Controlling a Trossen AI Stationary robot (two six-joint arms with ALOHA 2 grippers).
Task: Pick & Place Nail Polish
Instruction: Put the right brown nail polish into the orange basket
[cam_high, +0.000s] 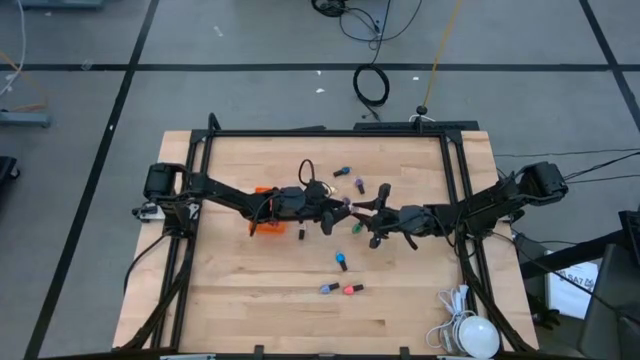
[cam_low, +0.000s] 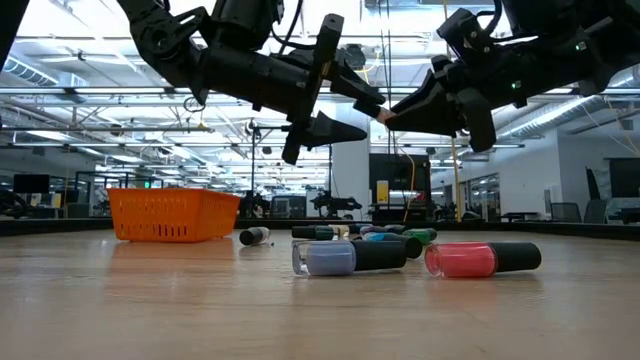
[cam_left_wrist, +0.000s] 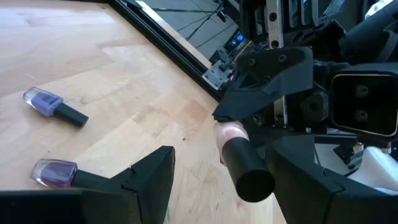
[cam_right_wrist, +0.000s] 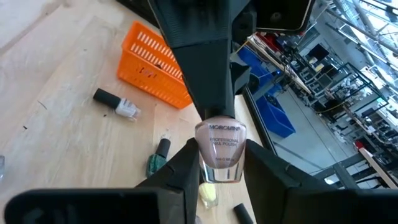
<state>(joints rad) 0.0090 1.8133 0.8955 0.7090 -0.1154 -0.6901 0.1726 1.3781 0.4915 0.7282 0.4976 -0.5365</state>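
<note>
A pale pink nail polish bottle with a dark cap is held in mid-air over the table's middle by my right gripper, which is shut on it. My left gripper faces it from the left and is open. Its two fingers stand on either side of the cap without touching it. Other small bottles lie on their sides on the wood: two purple ones, a lilac-blue one and a red-pink one toward the near edge. My right gripper pinches the pink bottle's glass body between its two fingers. The fingers come roughly level from the table's right and lie along the bottle. The bottle is lifted clear of the table, its cap pointing away toward my left gripper.
The orange mesh basket stands left of the middle, partly under my left arm. Loose bottles lie far of the grippers and near of them. A black frame borders the table. A white round object and cable sit at the near right corner.
</note>
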